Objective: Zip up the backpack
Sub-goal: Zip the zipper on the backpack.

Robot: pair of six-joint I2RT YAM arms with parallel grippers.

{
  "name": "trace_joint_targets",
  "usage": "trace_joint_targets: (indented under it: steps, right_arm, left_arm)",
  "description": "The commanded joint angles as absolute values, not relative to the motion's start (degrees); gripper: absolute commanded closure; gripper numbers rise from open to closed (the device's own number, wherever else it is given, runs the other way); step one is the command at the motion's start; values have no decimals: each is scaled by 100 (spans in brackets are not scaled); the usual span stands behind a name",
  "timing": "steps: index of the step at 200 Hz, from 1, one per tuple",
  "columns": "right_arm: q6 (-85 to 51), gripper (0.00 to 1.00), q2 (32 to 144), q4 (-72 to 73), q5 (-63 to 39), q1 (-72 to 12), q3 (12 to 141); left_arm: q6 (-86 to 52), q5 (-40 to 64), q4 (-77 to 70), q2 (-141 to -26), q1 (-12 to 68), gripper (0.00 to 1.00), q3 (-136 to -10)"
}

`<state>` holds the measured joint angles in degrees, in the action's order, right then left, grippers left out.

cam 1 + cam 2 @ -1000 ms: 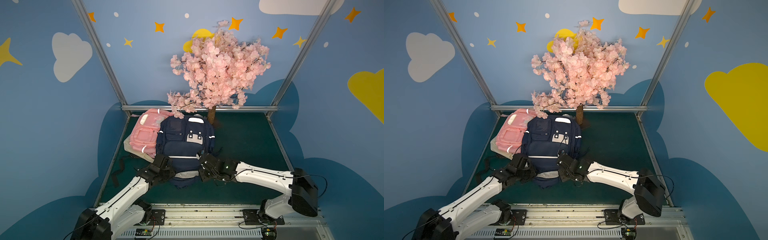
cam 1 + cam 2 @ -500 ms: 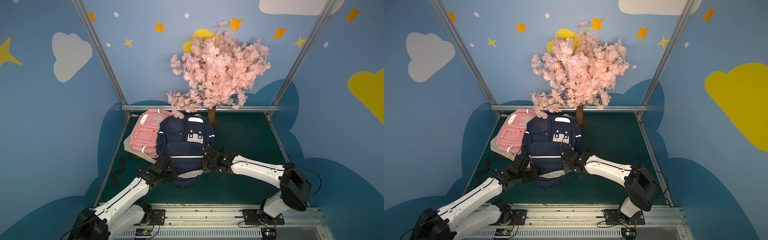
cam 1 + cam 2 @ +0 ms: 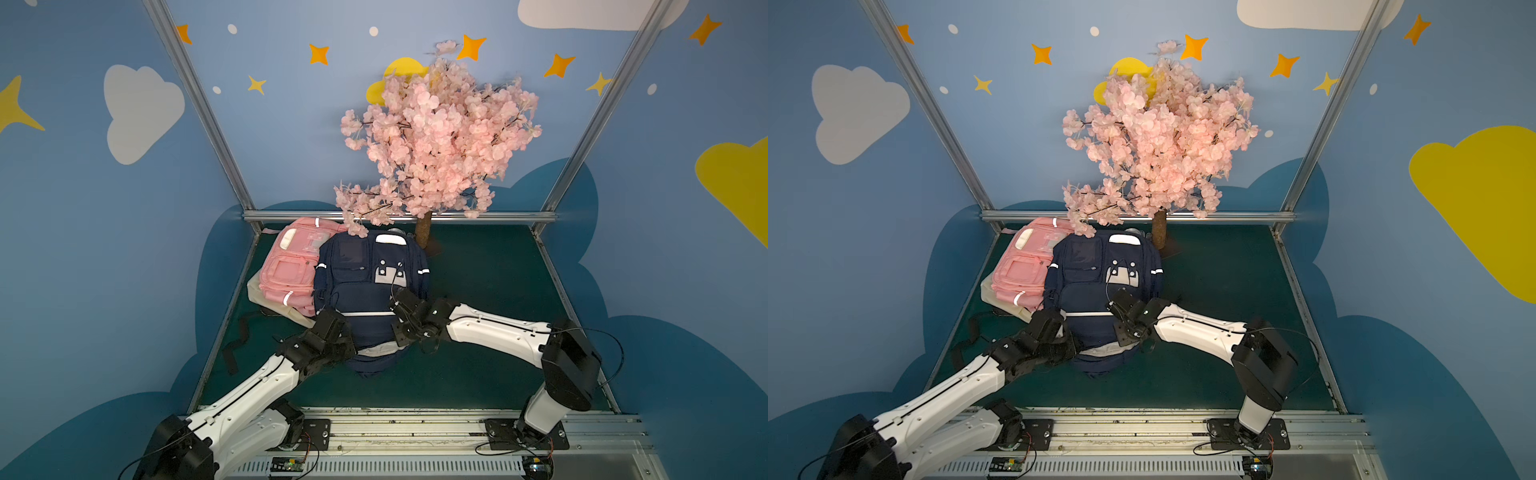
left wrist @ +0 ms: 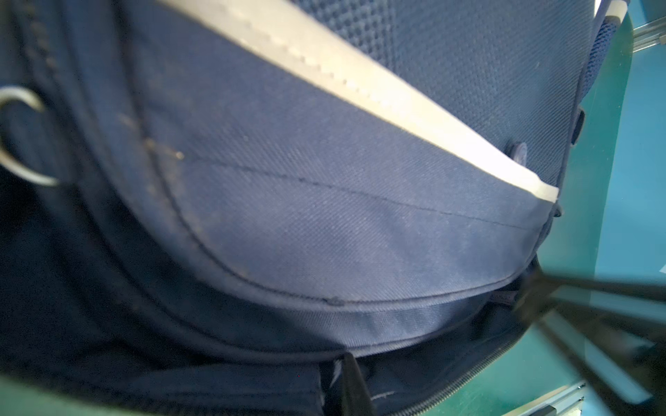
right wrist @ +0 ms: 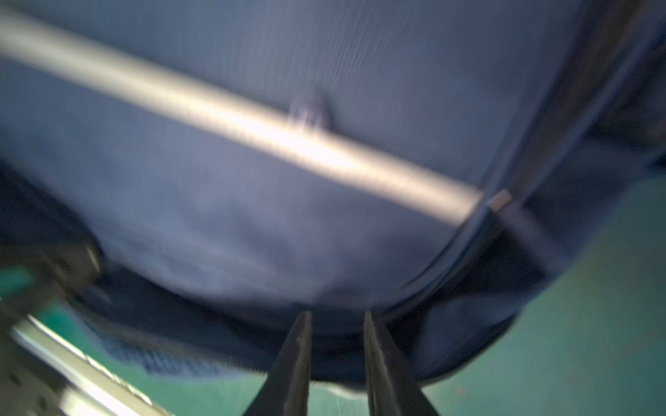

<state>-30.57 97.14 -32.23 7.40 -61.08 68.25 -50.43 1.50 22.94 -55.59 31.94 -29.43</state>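
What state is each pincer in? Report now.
Left pincer: at the navy blue fabric backpack; closed.
Right pincer: open, narrowly, holding nothing.

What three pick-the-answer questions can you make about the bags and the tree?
1. Where is the pink fabric backpack?
A) on the robot's left of the navy blue fabric backpack
B) far over on the robot's right
C) on the front rail
2. What colour are the artificial tree's blossoms?
A) white
B) yellow
C) pink
3. How is the navy backpack placed?
A) hanging up
B) lying flat on the green mat
C) standing upright

Answers: 1 A, both top views show it there; 2 C, the whole crown is pink; 3 B, its front faces up.
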Motion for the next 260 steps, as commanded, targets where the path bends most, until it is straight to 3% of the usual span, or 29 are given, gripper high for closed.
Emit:
trace_joint_targets:
  steps: [1,53,157,260]
  right_arm:
    - [-3099,70,9505,-3381,547,-6325,6417]
    - [-3309,57,9600,-3252,782,-6447,6159]
    - [-2903,57,9335,-3397,1143,-6006,6597]
    - [-2376,58,10025,-3385,869,-5897,6822]
  left_arm:
    - [-4897,-10,2097,-5589,3199,85,-3134]
    - [-4913,118,1892,-5825,3199,85,-3147]
    - [-4913,123,1956,-5748,3195,84,-3086]
    - [-4904,99,1939,-5782,3199,84,-3043]
